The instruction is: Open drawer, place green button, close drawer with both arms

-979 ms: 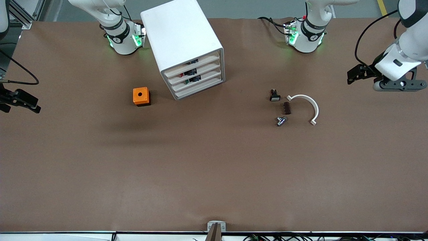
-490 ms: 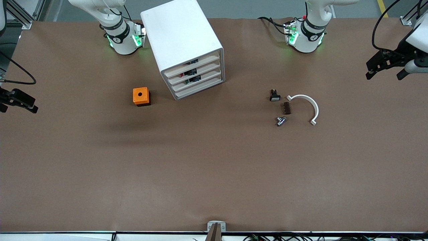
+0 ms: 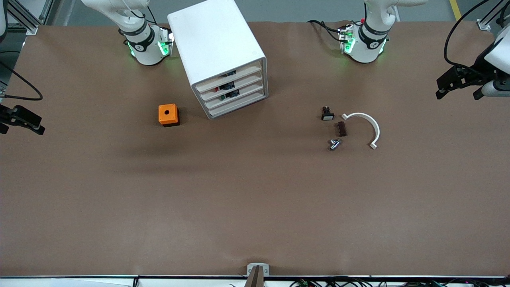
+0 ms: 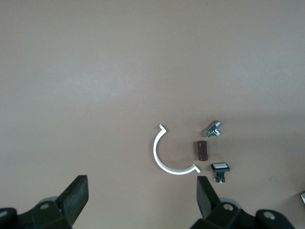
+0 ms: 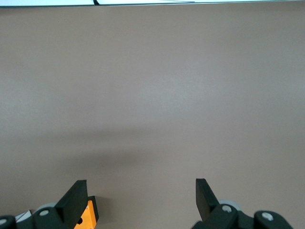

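Observation:
The white cabinet (image 3: 217,44) stands between the two arm bases with all four fronts shut. The drawer (image 3: 236,98), third from the top, is shut. A tiny green and blue part, which looks like the button (image 3: 230,95), shows through the slot above that front. My left gripper (image 3: 456,93) hangs open and empty over the left arm's end of the table; in the left wrist view (image 4: 140,191) its jaws stand wide apart. My right gripper (image 3: 24,121) hangs open and empty over the right arm's end, also wide open in the right wrist view (image 5: 140,191).
An orange box with a round hole (image 3: 167,114) sits beside the cabinet; its corner shows in the right wrist view (image 5: 88,214). Toward the left arm's end lie a black switch with a white face (image 3: 327,114), a brown block (image 3: 342,128), a metal fitting (image 3: 334,144) and a white curved clip (image 3: 376,129).
My left gripper has drawn back toward the left arm's end of the table and turned. My right gripper has hardly moved. The cabinet and loose parts have not moved.

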Action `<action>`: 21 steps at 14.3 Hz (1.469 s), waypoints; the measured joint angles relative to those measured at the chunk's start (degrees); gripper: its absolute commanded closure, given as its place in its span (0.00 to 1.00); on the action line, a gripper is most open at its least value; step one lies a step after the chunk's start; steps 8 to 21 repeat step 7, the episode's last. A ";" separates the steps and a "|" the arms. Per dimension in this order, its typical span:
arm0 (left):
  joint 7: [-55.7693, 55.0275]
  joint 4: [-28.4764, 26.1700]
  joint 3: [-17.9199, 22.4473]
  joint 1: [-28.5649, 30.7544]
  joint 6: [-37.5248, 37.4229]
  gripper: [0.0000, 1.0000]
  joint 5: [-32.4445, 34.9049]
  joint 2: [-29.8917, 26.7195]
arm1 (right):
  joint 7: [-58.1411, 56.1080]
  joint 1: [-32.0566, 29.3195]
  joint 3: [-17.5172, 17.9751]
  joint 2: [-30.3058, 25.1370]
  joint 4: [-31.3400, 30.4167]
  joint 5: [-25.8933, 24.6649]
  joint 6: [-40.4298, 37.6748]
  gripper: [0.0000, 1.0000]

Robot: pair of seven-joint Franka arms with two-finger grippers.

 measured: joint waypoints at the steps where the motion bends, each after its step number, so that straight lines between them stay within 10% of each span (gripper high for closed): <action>1: -0.04 0.00 -0.09 -0.21 -0.25 0.00 0.00 0.12 | 0.00 0.00 0.00 0.00 0.00 0.00 0.00 0.00; 21: -0.13 0.61 -0.41 -0.71 -0.46 0.00 -0.05 0.39 | 0.02 -0.02 -0.09 0.00 0.01 0.00 0.00 0.00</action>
